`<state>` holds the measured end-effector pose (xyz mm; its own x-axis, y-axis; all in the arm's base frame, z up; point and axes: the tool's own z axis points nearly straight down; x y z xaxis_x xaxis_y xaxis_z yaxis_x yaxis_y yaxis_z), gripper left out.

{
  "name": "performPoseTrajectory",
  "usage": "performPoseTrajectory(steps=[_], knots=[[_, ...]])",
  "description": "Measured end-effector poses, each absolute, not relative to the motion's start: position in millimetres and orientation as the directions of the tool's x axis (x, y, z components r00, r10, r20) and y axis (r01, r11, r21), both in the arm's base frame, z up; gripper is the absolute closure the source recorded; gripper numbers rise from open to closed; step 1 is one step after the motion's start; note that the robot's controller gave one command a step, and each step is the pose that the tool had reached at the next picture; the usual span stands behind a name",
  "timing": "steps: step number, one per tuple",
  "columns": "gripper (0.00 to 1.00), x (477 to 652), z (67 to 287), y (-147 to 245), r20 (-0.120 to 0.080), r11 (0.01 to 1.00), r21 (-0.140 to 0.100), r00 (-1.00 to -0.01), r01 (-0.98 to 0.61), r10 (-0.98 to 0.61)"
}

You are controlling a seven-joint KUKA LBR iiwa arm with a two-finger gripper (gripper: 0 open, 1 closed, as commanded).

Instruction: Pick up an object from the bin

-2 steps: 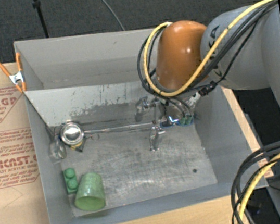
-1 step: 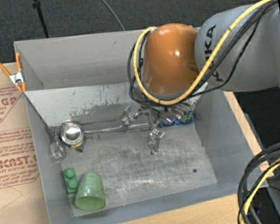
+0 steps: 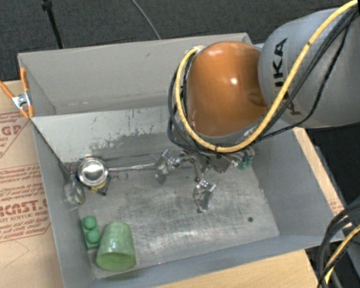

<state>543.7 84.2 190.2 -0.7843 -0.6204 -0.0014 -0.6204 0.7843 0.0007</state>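
Note:
My gripper (image 3: 185,178) hangs below the orange dome, right of the bin's middle. Its two metal fingers stand apart, one fingertip (image 3: 205,195) near the floor and the other to the upper left, so it is open with only bare floor between them. A shiny silver ladle-like thing (image 3: 91,171) lies at the left, and its thin handle (image 3: 133,168) runs right until it ends close to the upper finger. I cannot tell whether they touch. A small green piece (image 3: 244,161) peeks out beside the gripper's right side.
A pale green cup (image 3: 115,247) lies on its side in the near left corner, with a small darker green knobbed piece (image 3: 90,231) beside it. A clear small thing (image 3: 72,192) rests by the left wall. The arm covers the bin's back right.

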Motion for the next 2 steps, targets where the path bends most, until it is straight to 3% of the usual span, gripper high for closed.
performPoseTrajectory(steps=[1,2], knots=[[0.0,478.8,128.6,119.3,0.003,0.682,0.007,-0.682,-0.731,-0.731],[0.0,504.2,109.1,187.7,0.002,0.626,-0.011,-0.626,-0.78,-0.78]])
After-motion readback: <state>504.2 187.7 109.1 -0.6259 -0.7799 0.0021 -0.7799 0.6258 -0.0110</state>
